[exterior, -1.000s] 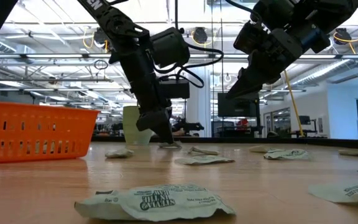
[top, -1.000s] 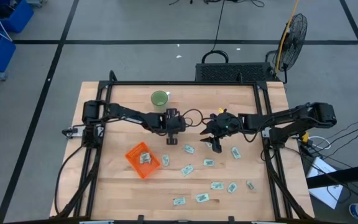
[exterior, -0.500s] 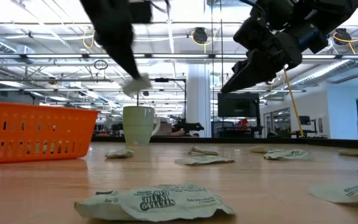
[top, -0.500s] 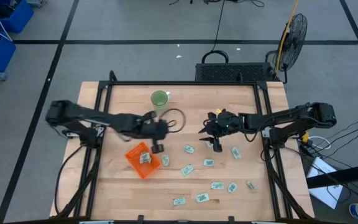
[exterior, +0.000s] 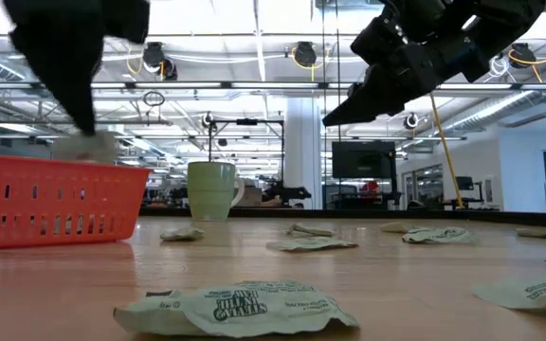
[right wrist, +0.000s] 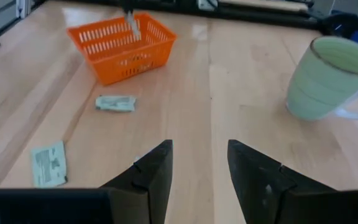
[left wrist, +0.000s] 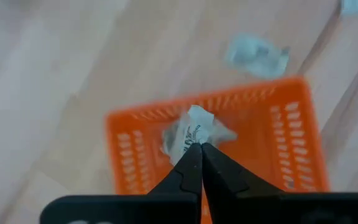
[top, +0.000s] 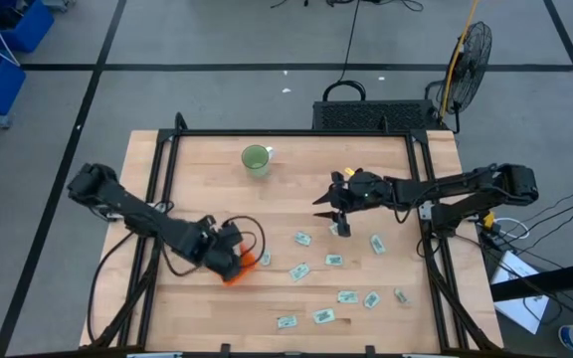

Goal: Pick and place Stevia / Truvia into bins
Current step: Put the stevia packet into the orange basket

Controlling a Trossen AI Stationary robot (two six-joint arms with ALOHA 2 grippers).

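The left gripper hangs over the orange tray at the near left of the bench, its jaws clamped on a crumpled sachet that sticks out past the tips. In the left wrist view the sachet sits over the tray's floor, inside the walls, with another sachet seemingly lying under it, though that view is too soft to be sure.

The step in hand looks like the release. To do it well, the jaws should part while they are squarely over the tray's middle and low enough that the light paper drops straight down rather than fluttering over the low wall. The sachet is creased, so it may cling to one finger; a clean, full opening helps.

The right gripper waits above the middle of the bench, jaws apart and empty, near the green cup. More sachets lie flat on the bench to the near right of the tray; one lies just beside it and another lies between that one and the right jaws.
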